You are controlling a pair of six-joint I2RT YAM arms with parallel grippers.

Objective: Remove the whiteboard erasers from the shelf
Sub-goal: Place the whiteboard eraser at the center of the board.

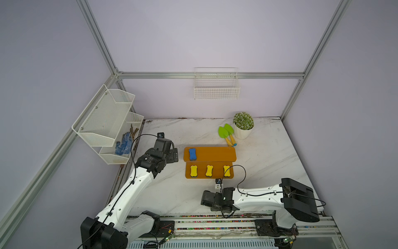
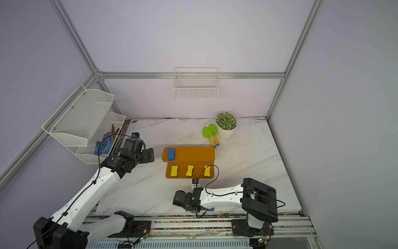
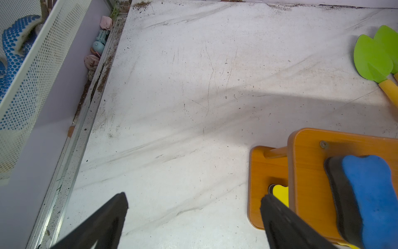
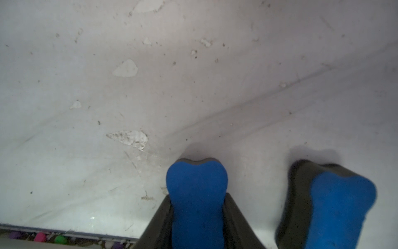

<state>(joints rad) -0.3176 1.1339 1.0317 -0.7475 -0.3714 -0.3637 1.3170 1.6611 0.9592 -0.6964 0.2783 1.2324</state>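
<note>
The right jaws are partly open around the waist of a blue eraser (image 4: pixel 197 194), one finger (image 4: pixel 159 222) at each side with no gap showing; the eraser's far end sits at or just above the bench (image 4: pixel 86 86), casting a thin shadow there. Just beside it, apart from the jaws, a second blue eraser (image 4: pixel 340 204) lies flat on the bench, dark felt down. In both top views the right arm (image 1: pixel 258 194) reaches low along the bench's near edge, in front of the shelf (image 1: pixel 215 154) and clear of it, and its wrist hides the jaws. The left jaws stand wide open and hold nothing - the wrist view shows one finger (image 3: pixel 103 222) over bare bench and the other (image 3: pixel 286 226) over the shelf's left end. A third blue eraser (image 1: pixel 192 154) lies at the left end of the upper step, just beside those jaws but untouched. Three yellow erasers (image 1: pixel 209 171) sit in a row on the lower step - evenly spaced, each lying front to back. Behind the shelf, two green shovels (image 1: pixel 226 133) lie next to a potted plant (image 1: pixel 243 124). A mesh rack (image 1: pixel 105 122) on the left wall holds a blue glove (image 1: pixel 122 144), and a wire basket (image 1: pixel 216 86) hangs on the back wall.
</note>
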